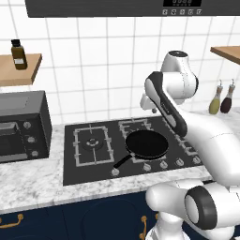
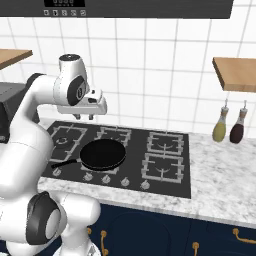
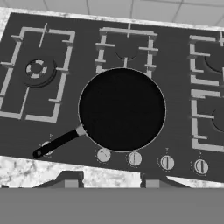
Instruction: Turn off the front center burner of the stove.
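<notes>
Silver knobs (image 3: 134, 158) are running in a row along the front edge of the stove (image 3: 175, 57), closest to the hand camera, with the marble counter (image 1: 33, 180) lying just in front of them. Behind the knobs, a black frying pan (image 3: 122, 109) is sitting on the front half of the middle grate column, covering the front center burner (image 3: 144, 74), of which nothing but a bit of grey grate is peeking out past the pan's rim. Nothing is lying in the pan; its dark inside is showing bare. Its handle (image 3: 57, 143) is pointing toward the front left, its end reaching over the leftmost knob. To the left, the bigger lone burner (image 3: 38, 70) is sitting under its own grate.

On the counter to the right of the stove, two bottles (image 2: 228, 126) are standing side by side against the tiled wall. Left of the stove, a dark countertop oven (image 1: 21, 126) is resting, and a small brown bottle (image 1: 18, 55) is standing on the wooden shelf (image 1: 21, 70) above it.

White arm links are rising from the base and bending forward, and the hand is hovering level above the front edge of the stove, well apart from the pan and knobs. The gripper (image 2: 84, 117) is pointing down at the hob; its fingertips (image 3: 70, 180) are sitting clearly apart, spread and grasping nothing.
</notes>
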